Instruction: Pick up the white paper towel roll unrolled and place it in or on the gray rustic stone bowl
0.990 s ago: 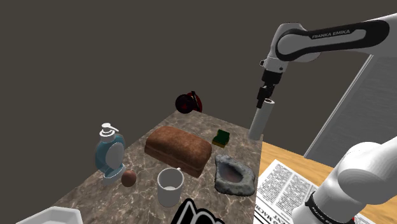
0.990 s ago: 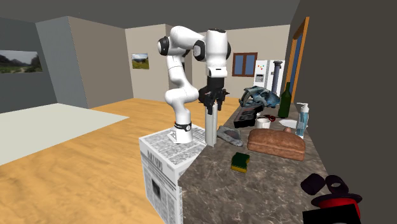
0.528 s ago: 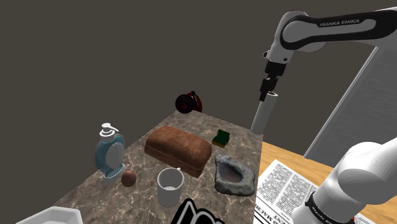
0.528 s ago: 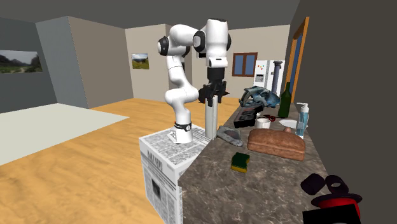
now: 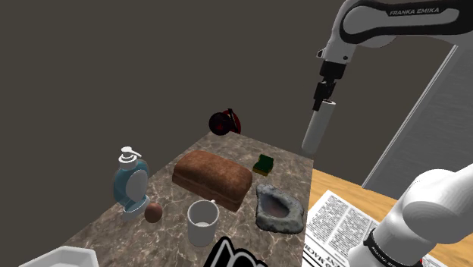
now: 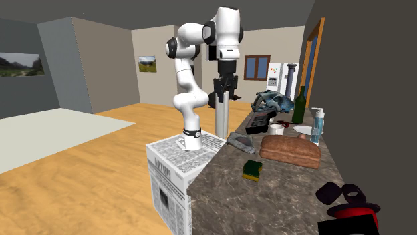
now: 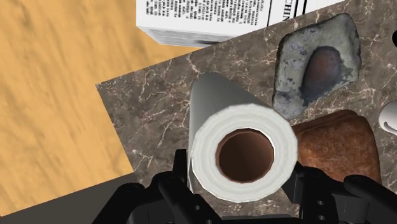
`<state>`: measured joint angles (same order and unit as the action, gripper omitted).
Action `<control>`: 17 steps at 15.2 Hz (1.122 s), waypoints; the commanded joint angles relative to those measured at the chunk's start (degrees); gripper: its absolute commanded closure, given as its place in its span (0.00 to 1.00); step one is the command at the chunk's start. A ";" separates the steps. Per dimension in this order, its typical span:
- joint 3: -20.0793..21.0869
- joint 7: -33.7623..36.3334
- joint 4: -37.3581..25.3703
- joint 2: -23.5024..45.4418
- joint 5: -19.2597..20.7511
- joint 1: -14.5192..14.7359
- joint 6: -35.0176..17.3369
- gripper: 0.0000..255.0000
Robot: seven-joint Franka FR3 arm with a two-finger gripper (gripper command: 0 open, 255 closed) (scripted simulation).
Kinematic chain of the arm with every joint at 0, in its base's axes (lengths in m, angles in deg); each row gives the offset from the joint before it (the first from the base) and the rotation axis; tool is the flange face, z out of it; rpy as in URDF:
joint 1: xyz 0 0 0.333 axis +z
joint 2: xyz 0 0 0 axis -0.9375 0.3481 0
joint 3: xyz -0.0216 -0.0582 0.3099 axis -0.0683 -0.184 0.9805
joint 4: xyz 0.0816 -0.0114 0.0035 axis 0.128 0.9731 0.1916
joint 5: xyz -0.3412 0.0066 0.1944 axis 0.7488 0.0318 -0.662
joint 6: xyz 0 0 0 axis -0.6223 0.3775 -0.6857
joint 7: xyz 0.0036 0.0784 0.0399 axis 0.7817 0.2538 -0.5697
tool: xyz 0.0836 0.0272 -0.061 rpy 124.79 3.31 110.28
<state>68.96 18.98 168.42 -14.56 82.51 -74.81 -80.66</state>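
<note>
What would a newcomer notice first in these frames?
The white paper towel roll draws the eye first: the black gripper clasps its top end and holds it nearly upright over the marbled counter. Next comes the big brown loaf mid-counter, with the grey stone bowl beside it toward the shoulder view's right.

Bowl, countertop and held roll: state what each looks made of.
Bowl: rough grey stone, mottled, matte, with a brownish hollow. Countertop: likely dark marble, given the white veining. Roll: apparently white paper, matte, around a brown cardboard-like core.
</note>
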 commanded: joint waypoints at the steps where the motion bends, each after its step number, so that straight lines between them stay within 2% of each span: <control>1: 1.03 1.34 -0.44 -0.72 -0.44 0.46 1.19 1.00; 9: 9.05 11.85 -1.38 -5.08 -4.60 3.98 6.21 1.00; 17: 17.23 22.75 -6.33 -5.32 -9.29 7.30 10.52 1.00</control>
<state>85.13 40.26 162.34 -19.83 73.85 -67.91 -70.33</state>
